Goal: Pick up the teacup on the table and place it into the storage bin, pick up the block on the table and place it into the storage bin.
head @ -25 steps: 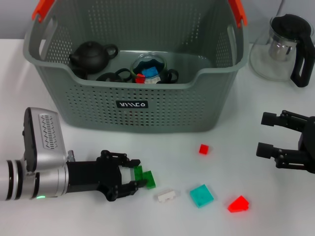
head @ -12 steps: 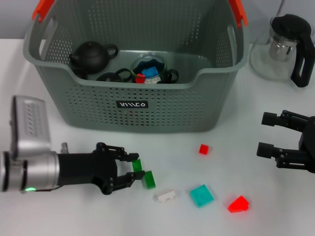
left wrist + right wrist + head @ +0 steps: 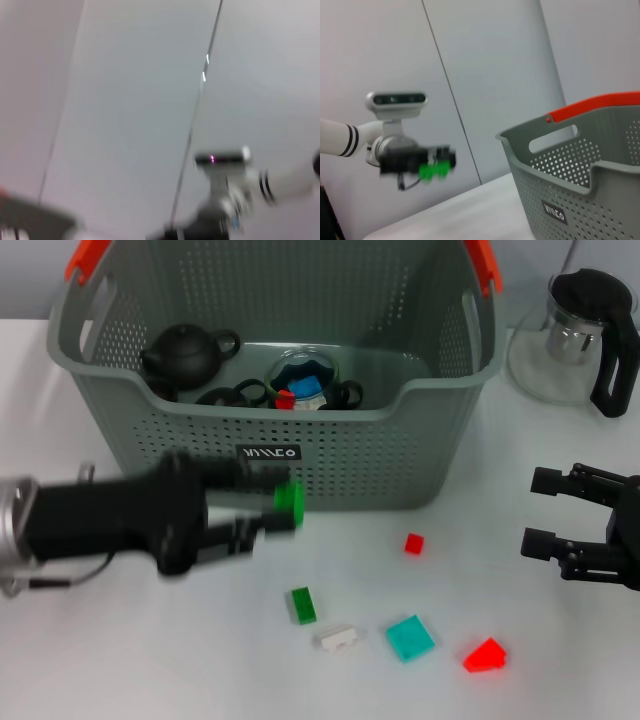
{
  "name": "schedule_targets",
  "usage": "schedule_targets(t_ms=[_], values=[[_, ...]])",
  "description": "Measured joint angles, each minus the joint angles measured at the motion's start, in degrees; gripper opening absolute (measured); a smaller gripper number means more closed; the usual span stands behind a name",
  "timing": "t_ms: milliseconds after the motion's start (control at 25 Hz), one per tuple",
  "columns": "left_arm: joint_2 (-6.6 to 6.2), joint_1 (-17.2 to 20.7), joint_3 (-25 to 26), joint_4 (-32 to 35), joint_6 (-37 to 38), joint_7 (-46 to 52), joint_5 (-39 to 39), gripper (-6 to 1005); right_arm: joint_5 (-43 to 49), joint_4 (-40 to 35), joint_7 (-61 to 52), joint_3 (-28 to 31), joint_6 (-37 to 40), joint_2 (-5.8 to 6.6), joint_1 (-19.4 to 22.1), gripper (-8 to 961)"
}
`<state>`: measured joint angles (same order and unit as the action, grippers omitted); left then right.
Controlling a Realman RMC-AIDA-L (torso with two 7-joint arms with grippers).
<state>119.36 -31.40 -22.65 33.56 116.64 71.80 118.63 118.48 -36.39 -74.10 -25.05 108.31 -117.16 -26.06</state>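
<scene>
A white bench (image 3: 120,660) fills the head view, backed in the wrist views by pale grey wall panels (image 3: 490,75) split by thin dark seams. The grey perforated storage bin (image 3: 330,465), orange-red handle pieces at its top corners and a small black label on its front wall, stands toward the far edge of the bench; a dark teapot (image 3: 186,352), dark rings and a round glass piece with blue and red bits lie inside it. A glass pot with a black lid and handle (image 3: 580,335) stands at the far right corner.

The left gripper (image 3: 272,502), blurred with motion, hangs above the bench in front of the bin's label, its jaws clamped on a green block (image 3: 289,500); the right wrist view shows the same block (image 3: 434,170) held in the air beside the bin. The right gripper (image 3: 545,512) sits near the right edge of the bench, jaws apart and holding nothing.

Loose on the bench toward the near edge lie a teal tile (image 3: 410,637), a red wedge (image 3: 485,654), a second green block (image 3: 301,605), a white piece (image 3: 339,639) and, nearer the bin, a small red cube (image 3: 413,543).
</scene>
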Motion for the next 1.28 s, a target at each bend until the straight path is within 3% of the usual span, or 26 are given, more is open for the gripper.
schedule_targets(t_ms=[240,360,520,640,760,880,1040,1160,1280], values=[[0.26,-1.9,0.4,-1.9,-0.9,4.1,-14.1,452,0.0,0.0,0.0,0.0,0.0,0.0,-0.3,914],[0.33,-4.3,0.6,-1.4,-4.7,9.4,-19.8,460,0.0,0.0,0.2,0.0,0.0,-0.05,-0.4,915],[-1.12,-8.6,-1.3,2.5,-14.3,21.2,-21.0,472,0.0,0.0,0.1,0.0,0.0,-0.1,-0.4,915],[-2.75,-10.4,-7.5,9.2,-21.2,30.4,-19.9,480,0.0,0.0,0.1,0.0,0.0,-0.09,-0.4,915],[-3.4,-11.7,-13.8,19.0,-28.3,40.0,-13.1,489,0.0,0.0,0.0,0.0,0.0,-0.08,-0.3,914],[-3.55,-14.5,-19.8,27.3,-32.7,48.7,1.7,497,0.0,0.0,0.0,0.0,0.0,-0.09,-0.4,914],[-3.41,-18.3,-26.2,29.6,-34.2,54.8,17.0,509,0.0,0.0,0.0,-0.1,0.0,-0.08,-0.4,914],[-2.16,-19.4,-30.4,29.5,-36.7,57.7,24.1,518,0.0,0.0,0.0,-0.1,-0.1,-0.09,-0.3,914],[0.38,-18.7,-33.7,30.5,-41.4,59.5,28.3,526,0.1,-0.1,0.0,-0.1,-0.2,-0.09,-0.2,914]])
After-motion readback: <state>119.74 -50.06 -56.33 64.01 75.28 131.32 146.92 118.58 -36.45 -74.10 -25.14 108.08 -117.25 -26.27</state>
